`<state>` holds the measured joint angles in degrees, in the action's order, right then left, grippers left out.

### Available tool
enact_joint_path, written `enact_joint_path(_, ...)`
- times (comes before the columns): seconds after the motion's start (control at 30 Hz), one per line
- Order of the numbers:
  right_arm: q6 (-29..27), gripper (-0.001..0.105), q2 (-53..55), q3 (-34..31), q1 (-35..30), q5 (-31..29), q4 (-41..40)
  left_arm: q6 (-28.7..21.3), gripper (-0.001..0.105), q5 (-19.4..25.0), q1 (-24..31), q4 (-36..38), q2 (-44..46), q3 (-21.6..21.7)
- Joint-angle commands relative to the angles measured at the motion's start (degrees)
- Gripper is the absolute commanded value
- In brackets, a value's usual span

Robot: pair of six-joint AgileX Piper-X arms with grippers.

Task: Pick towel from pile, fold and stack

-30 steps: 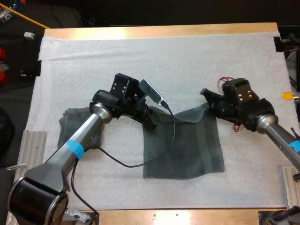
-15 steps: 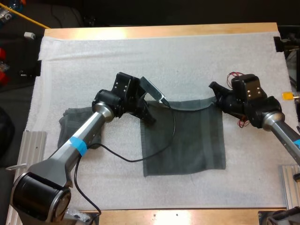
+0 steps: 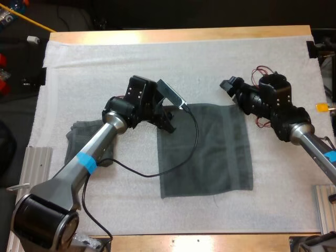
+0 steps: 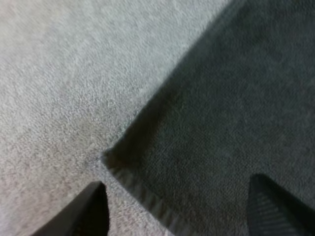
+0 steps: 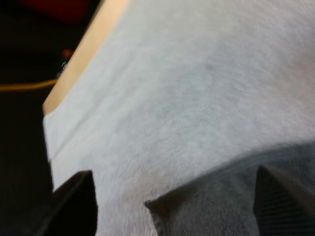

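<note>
High view: towel [image 3: 205, 149] lies flat, left gripper [image 3: 168, 122] and right gripper [image 3: 229, 85] hover jaws apart over its far corners, guessing regrip and fold comes next

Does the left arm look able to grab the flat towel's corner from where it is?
Probably yes: its open jaws sit astride that corner of the flat towel, one over the bare mat, with nothing between.

The white mat [image 3: 157, 58] is bare along its far edge and near edge; a spread towel [image 3: 206, 152] covers the middle, a folded towel [image 3: 76, 134] lies near the left edge under the left arm [image 3: 93, 155]
</note>
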<state>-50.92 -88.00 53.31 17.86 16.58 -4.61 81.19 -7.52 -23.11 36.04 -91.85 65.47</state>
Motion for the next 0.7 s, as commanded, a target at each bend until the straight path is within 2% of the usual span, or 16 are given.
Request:
enact_joint_path(0.0,-4.95,0.063,1.87,0.14,-0.29,1.61,0.63,1.17,0.056,1.50,0.01,0.67,2.15,0.57)
enact_joint_path(0.2,-16.45,0.063,7.89,0.14,-0.29,1.44,-9.16,4.06,0.056,1.76,0.01,5.78,9.26,0.55)
enact_joint_path(0.37,-25.55,0.063,15.73,0.14,-0.29,0.49,-22.44,7.70,0.056,1.76,0.01,13.08,18.07,0.55)
enact_joint_path(0.5,-30.36,0.063,22.15,0.14,-0.29,-0.10,-32.10,10.47,0.056,1.53,0.01,18.65,25.06,0.55)
enact_joint_path(0.67,-32.10,0.063,29.72,0.14,-0.16,-0.10,-42.99,13.43,0.056,1.32,0.01,25.71,32.44,0.55)
